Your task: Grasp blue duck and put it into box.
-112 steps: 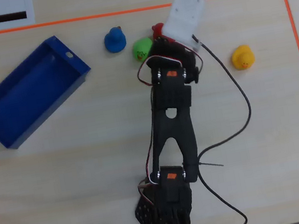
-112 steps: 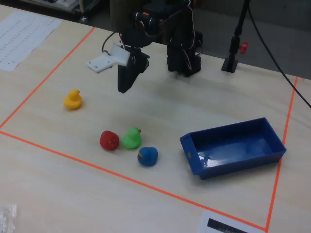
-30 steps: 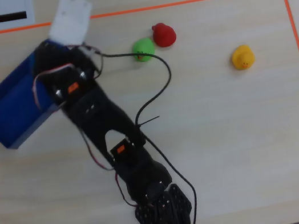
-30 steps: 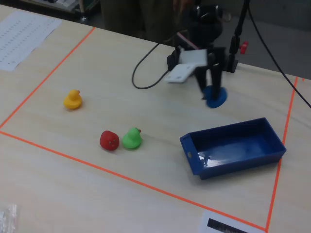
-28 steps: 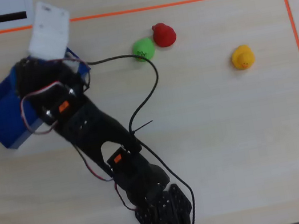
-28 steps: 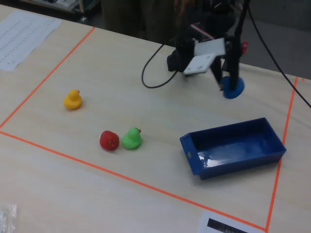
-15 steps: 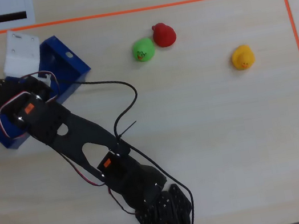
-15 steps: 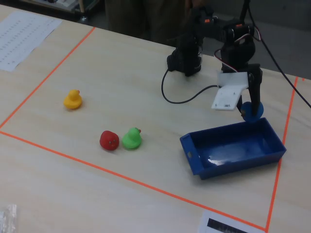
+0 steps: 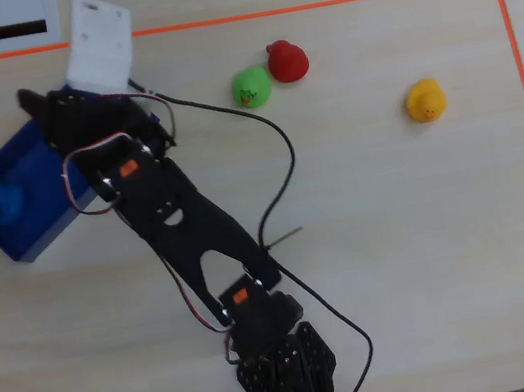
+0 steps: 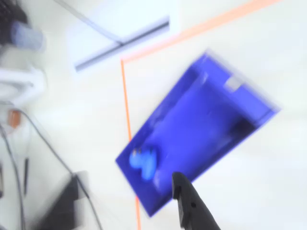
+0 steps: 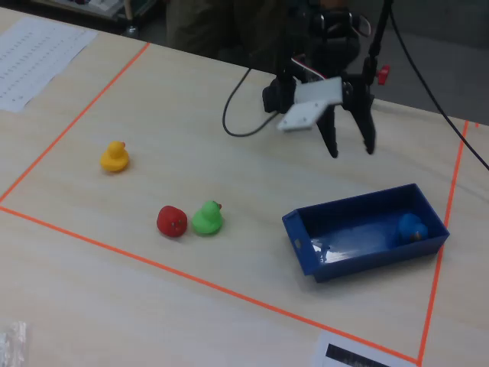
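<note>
In the fixed view the gripper point(image 11: 351, 149) hangs in the air above the far long wall of the box point(image 11: 345, 263), its two dark fingers point(image 11: 330, 138) pointing down, spread apart and holding nothing. Clear air separates the fingertips from the box rim. The wrist view, blurred, shows a single dark finger point(image 10: 191, 203) entering from the bottom edge, just past the near long wall of the box point(image 10: 218, 103). The blue duck point(image 11: 411, 227) lies inside the box at its right end in the fixed view, close to the end wall; in the overhead view it sits at the left end of the box point(image 9: 43, 231), near that end wall, and the arm covers the box's right part there. The rest of the box floor is bare. The box rests at a slant beside the orange tape line point(image 11: 441, 246), with its end lying over the tape in the overhead view. Out on the open table point(image 11: 176, 145), the green duck point(image 11: 207, 218) and the red duck point(image 11: 172, 221) sit side by side, almost touching, well apart from the box, and the yellow duck point(image 11: 114, 156) stands alone farther off, with broad bare table between them and the tape border.
</note>
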Tool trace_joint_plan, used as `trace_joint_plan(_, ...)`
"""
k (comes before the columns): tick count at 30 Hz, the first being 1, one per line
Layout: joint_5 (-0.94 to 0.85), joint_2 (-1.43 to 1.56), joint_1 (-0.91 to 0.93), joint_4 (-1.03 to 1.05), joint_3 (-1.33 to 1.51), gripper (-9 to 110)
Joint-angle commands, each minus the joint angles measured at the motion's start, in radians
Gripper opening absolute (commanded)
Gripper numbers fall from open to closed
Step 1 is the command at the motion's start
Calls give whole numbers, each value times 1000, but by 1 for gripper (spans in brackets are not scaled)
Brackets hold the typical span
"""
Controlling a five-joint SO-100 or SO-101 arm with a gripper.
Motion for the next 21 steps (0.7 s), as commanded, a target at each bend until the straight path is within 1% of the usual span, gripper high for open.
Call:
trace_joint_plan(1,-132,512,84,-207,595,0)
trace_joint_plan(6,-295,977,216,-387,1232,0)
trace_joint_plan(10,-416,1266,370,-505,1601,0)
trace_joint_plan(14,-477,1454,462,-526,1852,0)
trace_joint_plan(18,-529,1671,500,-465,2048,0)
trace_joint_plan(21,-543,1700,518,-356,2056,0)
